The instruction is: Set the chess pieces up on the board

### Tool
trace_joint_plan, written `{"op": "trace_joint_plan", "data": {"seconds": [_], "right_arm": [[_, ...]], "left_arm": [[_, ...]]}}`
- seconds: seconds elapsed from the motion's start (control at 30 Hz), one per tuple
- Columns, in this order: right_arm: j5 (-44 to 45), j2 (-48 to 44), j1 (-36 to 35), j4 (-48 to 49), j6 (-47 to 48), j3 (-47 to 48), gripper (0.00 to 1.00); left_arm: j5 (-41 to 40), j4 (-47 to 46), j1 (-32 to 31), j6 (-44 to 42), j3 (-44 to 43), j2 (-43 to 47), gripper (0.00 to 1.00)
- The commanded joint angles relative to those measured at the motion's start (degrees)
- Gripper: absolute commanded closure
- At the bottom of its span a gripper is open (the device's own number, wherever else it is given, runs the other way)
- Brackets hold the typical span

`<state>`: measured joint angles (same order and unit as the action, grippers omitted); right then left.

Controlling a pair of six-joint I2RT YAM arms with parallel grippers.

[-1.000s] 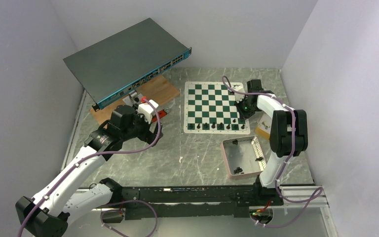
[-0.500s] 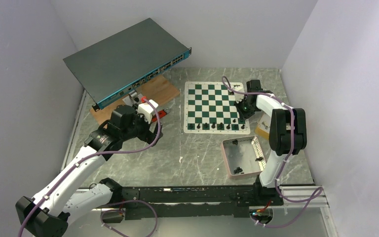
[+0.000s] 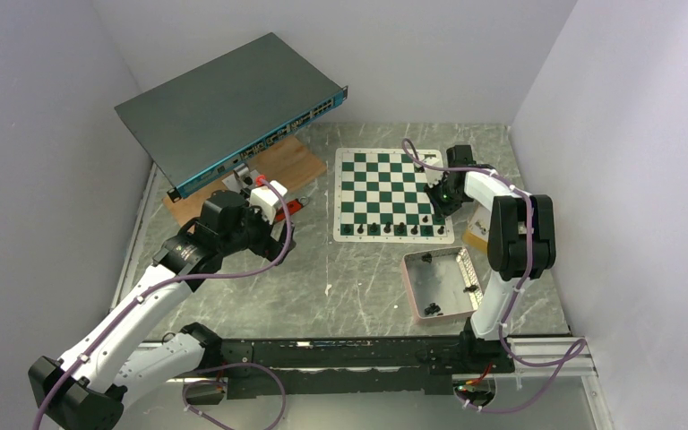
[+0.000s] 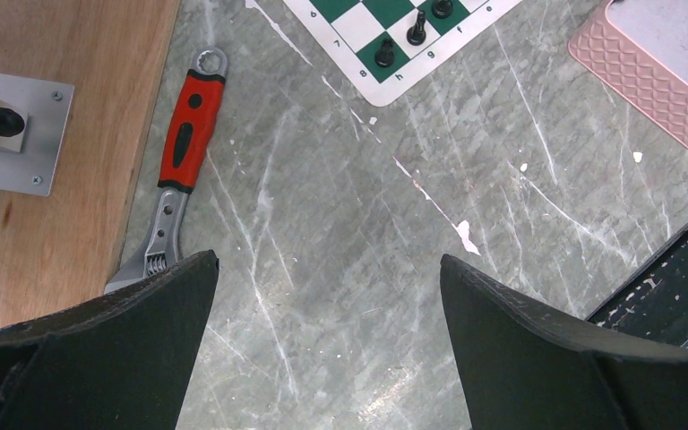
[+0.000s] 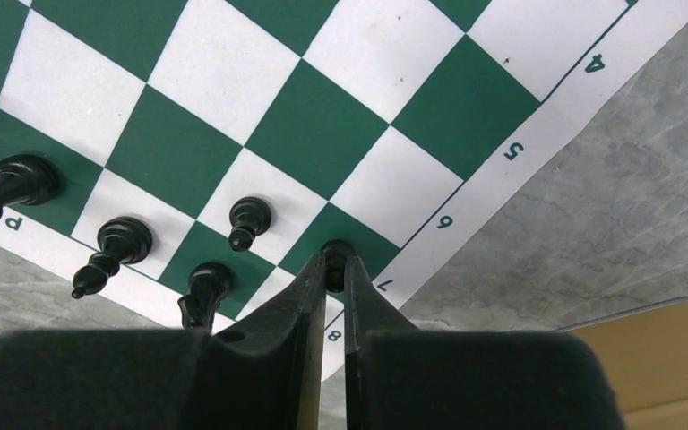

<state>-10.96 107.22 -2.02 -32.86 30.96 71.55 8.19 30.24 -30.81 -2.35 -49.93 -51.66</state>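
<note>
We see the right fingers (image 5: 287, 313) down at the board (image 3: 378, 184), which lies flat on the far right part of the grey marble desk (image 4: 367, 233). They are drawn close together and pinch the round head of a black pawn (image 5: 336, 254). The pawn stands on the green square beside the border mark 7, at the board's right edge. Another pawn (image 5: 248, 221) stands on the neighbouring white square, apart from the fingers. A row of black chess pieces (image 3: 387, 229) stands along the board's near edge. Close to the board's near right corner sits a pink plastic basket (image 3: 408, 285), with a few more black pieces (image 3: 433, 310) scattered inside it. The left fingers (image 4: 143, 340) are spread wide and hold nothing; they hover above bare desk, well apart from the board. Beyond them a red-handled adjustable wrench (image 4: 184, 161) lies on the desk, just beside the edge of a wooden board (image 4: 63, 206). A dark network switch (image 3: 224, 107) with a teal front stands tilted above that wooden board at the far left.
</note>
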Motion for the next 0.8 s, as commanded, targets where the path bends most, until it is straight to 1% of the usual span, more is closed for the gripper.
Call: {"op": "trace_joint_plan", "data": {"seconds": [0.0,0.13,0.4,0.63,0.77], "right_arm": [[0.4,0.6,0.0,0.5,-0.8,2.0,0.86],[0.0,0.0,0.1,0.3,-0.9,2.3,0.77],[-0.8,-3.9,0.8,0.6,-0.5,2.4,0.69],[-3.2,-11.9,2.3,0.2,0.8,0.2,0.64],[-8.4,-19.6,2.4,-1.6,4.4,-2.6,0.63]], "left_arm": [[0.9,-1.6,0.2,-0.1,-0.3,0.2,0.0],[0.9,-1.5,0.2,-0.1,-0.3,0.2,0.0],[0.7,-1.6,0.2,-0.2,-0.3,-0.1,0.0],[1.0,-1.8,0.3,-0.3,-0.2,-0.5,0.01],[1.7,-2.2,0.2,-0.5,0.1,-0.6,0.01]]}}
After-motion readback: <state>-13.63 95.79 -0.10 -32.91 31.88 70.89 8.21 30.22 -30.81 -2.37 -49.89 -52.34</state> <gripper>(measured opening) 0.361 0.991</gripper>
